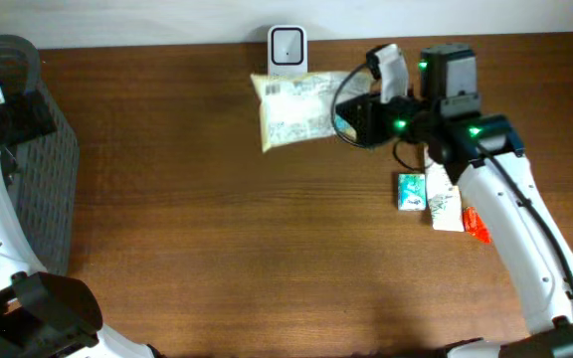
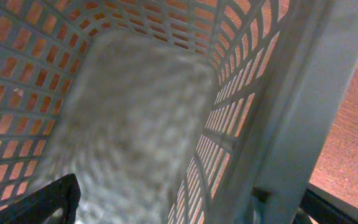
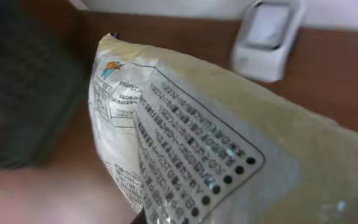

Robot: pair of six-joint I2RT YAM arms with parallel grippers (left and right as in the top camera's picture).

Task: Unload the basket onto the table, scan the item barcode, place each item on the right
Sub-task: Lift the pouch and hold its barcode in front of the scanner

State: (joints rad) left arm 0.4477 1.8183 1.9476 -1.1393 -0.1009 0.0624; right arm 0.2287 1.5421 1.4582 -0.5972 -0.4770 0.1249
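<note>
Packet (image 3: 229, 155) fills the right wrist view closest to us: a cream, crinkled plastic pouch with a pale panel of small print bordered by black dots. Its lower and right edges are cut off, and the lettering is too blurred for us to read. From overhead we see the right gripper (image 1: 346, 112) clamped on its right edge, jaws closed on the film. It holds the pouch tilted just in front of the scanner (image 1: 287, 47), a small white rounded block with a square window at the far edge of the wooden table (image 1: 217, 249). We cannot tell whether a barcode faces it. Beside the right arm lie three small sachets (image 1: 444, 207), the red one partly hidden under the arm. Far left, the left gripper (image 2: 185, 210) hangs at the rim of the grey lattice basket (image 1: 53, 169), jaws spread wide on nothing; the basket floor is a blur.
</note>
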